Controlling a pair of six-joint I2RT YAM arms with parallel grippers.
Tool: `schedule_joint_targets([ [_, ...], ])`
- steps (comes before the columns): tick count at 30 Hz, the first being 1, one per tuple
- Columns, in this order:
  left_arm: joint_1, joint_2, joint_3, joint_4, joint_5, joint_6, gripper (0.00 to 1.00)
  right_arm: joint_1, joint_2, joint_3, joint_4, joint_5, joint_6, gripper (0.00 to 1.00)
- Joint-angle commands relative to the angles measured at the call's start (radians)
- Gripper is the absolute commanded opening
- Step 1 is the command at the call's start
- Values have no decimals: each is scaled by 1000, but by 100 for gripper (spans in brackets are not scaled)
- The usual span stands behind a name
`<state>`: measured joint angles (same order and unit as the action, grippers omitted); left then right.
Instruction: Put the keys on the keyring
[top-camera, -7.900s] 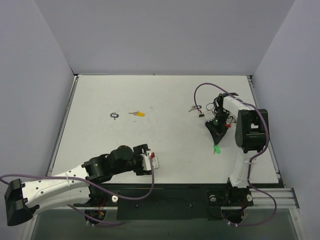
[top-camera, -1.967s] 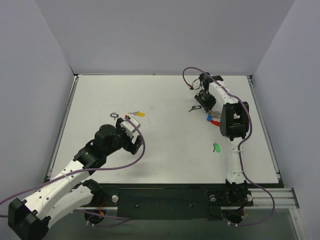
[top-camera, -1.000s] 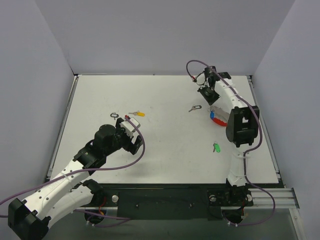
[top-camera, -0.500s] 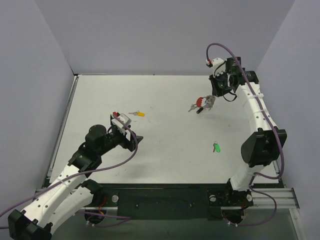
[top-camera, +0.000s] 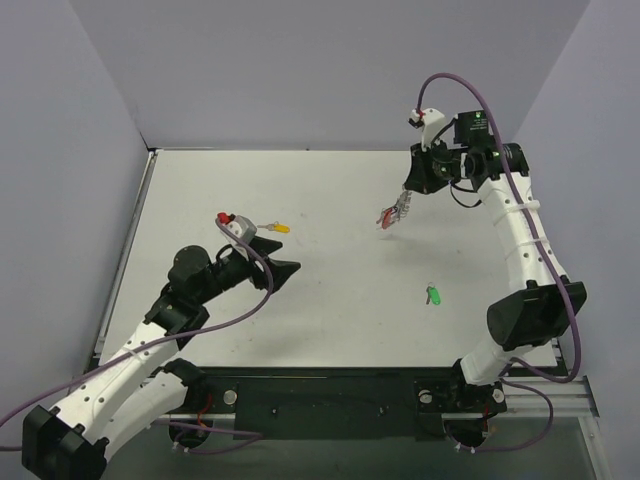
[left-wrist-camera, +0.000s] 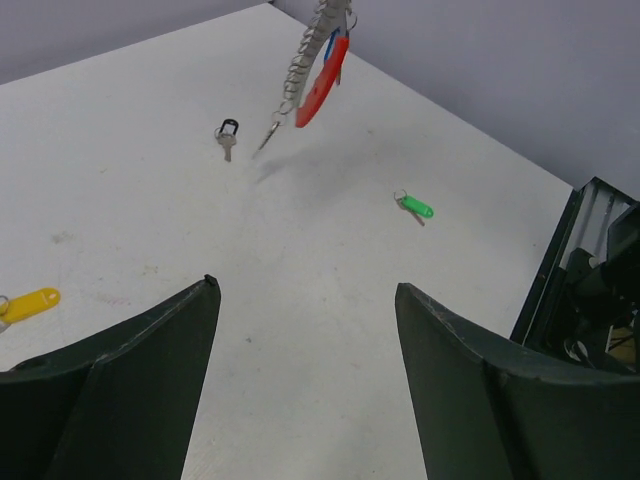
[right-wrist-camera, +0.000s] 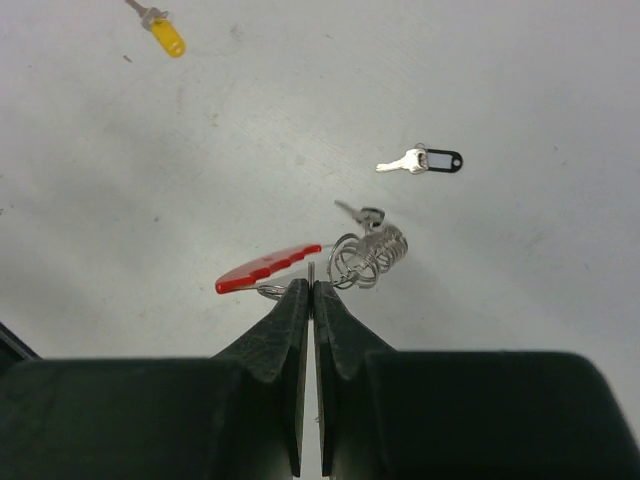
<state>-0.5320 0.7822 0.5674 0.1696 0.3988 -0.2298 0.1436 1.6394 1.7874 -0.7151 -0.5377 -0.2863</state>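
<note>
- R claw (right-wrist-camera: 312, 288) is pressed together, with the thin wire end of the keyring (right-wrist-camera: 375, 250) pinched between the tips.
- Keyring is held off the surface (top-camera: 330, 330) over the far-right area and hangs below the R claw. It's a silver coil w/ a red curved piece (right-wrist-camera: 270, 267) alongside, and its shadow is thrown on the surface beneath.
- One small silver key (right-wrist-camera: 355, 212) is seen dangling at the coil's free end. A bit of blue is visible next to the red piece in L wrist view; what it belongs to can't be told.
- L claw (left-wrist-camera: 305, 290) is spread wide w/ nothing between the fingers. It's held above the left half of the surface, pointed toward the keyring.
- Black key (right-wrist-camera: 425, 160) is laid flat on the surface near the keyring's shadow, untouched.
- Green key (top-camera: 433, 295) is laid alone on the right side, well apart from both claws.
- Yellow key (top-camera: 275, 228) is laid just beyond the L claw, not touched.
</note>
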Motion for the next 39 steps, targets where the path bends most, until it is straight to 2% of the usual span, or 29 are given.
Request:
schedule_joint_targets([
  [1,-8,32,3,217,58,-88,79,25,-87,15,-26,-146,9,0],
  [6,-43,86,-8,401,83,-57,75,62,-137,-19,-61,-246,-43,0],
  [12,-72,190,60,453,104,-57,70,131,-197,-98,-84,-329,-92,0],
  [15,-108,225,74,484,72,-80,65,160,-223,-126,-113,-373,-145,0],
  [18,-161,255,62,548,51,-97,63,180,-272,-225,-135,-465,-217,0],
  [25,-270,305,55,608,-3,-56,63,195,-317,-306,-188,-520,-359,0],
  [31,-284,387,74,686,29,-25,62,208,-339,-345,-228,-571,-448,0],
  [36,-299,453,126,691,52,-31,51,221,-351,-368,-236,-582,-479,0],
  [39,-327,471,140,686,48,-25,49,228,-351,-372,-238,-584,-487,0],
])
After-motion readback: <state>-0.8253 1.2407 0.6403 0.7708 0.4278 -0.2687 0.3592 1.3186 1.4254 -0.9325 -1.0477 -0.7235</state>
